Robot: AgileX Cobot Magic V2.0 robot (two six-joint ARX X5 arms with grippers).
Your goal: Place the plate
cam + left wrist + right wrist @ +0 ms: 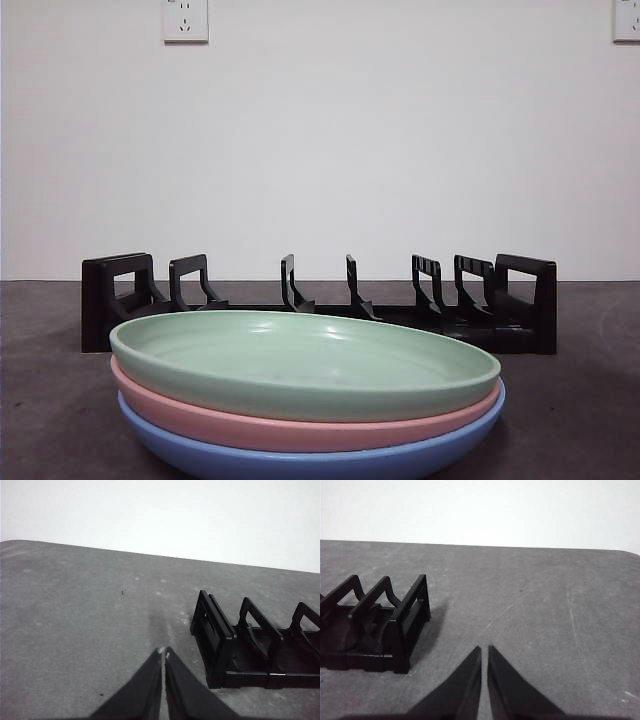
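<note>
Stack of three plates, lower centre of the front view: green plate (pixel 300 365) on pink plate (pixel 300 428) on blue plate (pixel 300 460), on the grey bench (pixel 50 400). Black rack (pixel 320 305) behind, slots vacant. Left pincer (pixel 164 653) and right pincer (pixel 484 650): both closed together, holding nothing, over bare bench beside opposite rack ends.

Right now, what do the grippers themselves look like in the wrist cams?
Both look alike: the left gripper and right gripper each show two matte black jaws, broad at the base and tapering to thin pointed tips. Surfaces are plain, with no visible markings, cables or labels. Neither arm appears in the front view.
</note>
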